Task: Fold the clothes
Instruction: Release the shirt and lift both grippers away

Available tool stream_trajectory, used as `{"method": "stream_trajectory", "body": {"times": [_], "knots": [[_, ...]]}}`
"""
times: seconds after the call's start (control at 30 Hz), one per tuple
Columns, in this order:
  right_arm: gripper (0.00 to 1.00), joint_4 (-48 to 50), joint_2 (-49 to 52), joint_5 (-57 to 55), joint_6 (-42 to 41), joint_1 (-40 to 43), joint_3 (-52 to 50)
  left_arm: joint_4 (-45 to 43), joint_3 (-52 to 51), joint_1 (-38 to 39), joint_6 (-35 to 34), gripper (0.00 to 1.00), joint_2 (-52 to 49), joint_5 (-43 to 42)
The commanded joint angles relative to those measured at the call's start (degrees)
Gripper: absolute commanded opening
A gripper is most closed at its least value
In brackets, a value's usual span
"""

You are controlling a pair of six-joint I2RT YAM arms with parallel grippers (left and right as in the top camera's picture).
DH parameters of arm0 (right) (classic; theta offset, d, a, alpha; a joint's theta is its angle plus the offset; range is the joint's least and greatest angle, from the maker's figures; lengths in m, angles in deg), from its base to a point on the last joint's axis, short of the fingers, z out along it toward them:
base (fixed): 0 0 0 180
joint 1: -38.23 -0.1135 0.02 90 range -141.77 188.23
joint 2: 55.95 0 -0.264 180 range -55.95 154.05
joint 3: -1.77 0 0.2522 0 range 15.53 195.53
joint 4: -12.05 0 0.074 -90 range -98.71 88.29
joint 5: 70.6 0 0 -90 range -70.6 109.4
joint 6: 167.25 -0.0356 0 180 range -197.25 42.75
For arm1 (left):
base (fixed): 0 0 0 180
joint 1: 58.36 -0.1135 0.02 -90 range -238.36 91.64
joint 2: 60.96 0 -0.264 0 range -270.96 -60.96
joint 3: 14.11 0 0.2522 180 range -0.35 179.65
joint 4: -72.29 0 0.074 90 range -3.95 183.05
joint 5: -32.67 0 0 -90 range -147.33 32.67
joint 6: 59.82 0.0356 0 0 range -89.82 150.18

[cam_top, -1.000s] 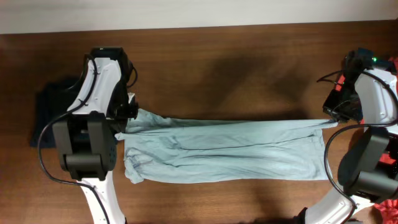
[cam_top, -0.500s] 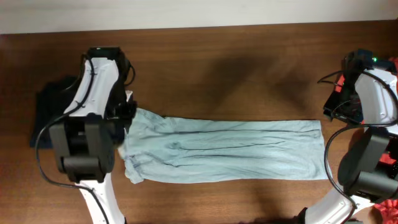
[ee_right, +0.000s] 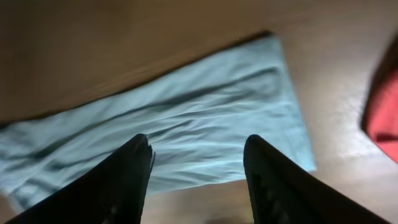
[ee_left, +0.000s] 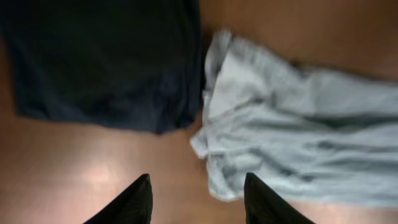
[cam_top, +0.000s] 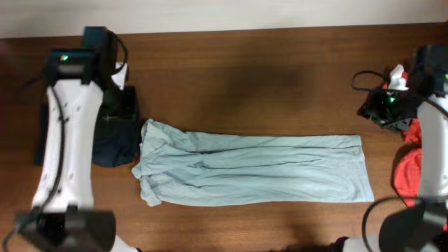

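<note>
The pale grey-blue T-shirt (cam_top: 252,168) lies flat on the table (cam_top: 252,77) as a long narrow strip, its bunched end at the left. In the left wrist view the same shirt (ee_left: 292,137) is beside a dark navy shirt (ee_left: 106,62). My left gripper (ee_left: 198,180) hangs open above bare wood, holding nothing. High over the strip's right end (ee_right: 186,118), my right gripper (ee_right: 199,143) is also open and empty. Both arms stand lifted clear of the cloth.
The navy shirt (cam_top: 115,133) lies folded at the far left, partly under my left arm (cam_top: 70,140). Red clothes (cam_top: 409,171) are heaped at the right edge, and show as a red patch (ee_right: 385,106) in the right wrist view.
Both grippers opened and let go of the shirt's ends. The arms rose and drew back outward. The stretched shirt settled flat and its right end slackened.
</note>
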State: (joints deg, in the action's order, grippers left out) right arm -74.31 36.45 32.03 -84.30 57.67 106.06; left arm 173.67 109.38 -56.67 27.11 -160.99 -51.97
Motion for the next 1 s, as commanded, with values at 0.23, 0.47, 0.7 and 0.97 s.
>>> {"method": "stream_trajectory", "body": {"times": [0.23,0.47,0.7,0.97], "knots": [[0.93,1.36,-3.15,9.22,5.16,1.46,0.39,-10.67,1.11,0.66,-0.07,0.75,13.07,-7.58],[0.97,-2.16,11.32,9.44,9.14,9.16,0.37,-9.11,1.05,0.66,0.07,0.77,12.83,-7.56],[0.96,-5.2,24.28,11.26,13.4,15.76,0.37,-9.33,1.01,0.66,0.04,0.77,12.81,-7.58],[0.95,-4.9,30.69,7.04,14.38,17.9,0.22,-9.38,1.01,0.66,0.04,0.78,12.76,-7.58]]}}
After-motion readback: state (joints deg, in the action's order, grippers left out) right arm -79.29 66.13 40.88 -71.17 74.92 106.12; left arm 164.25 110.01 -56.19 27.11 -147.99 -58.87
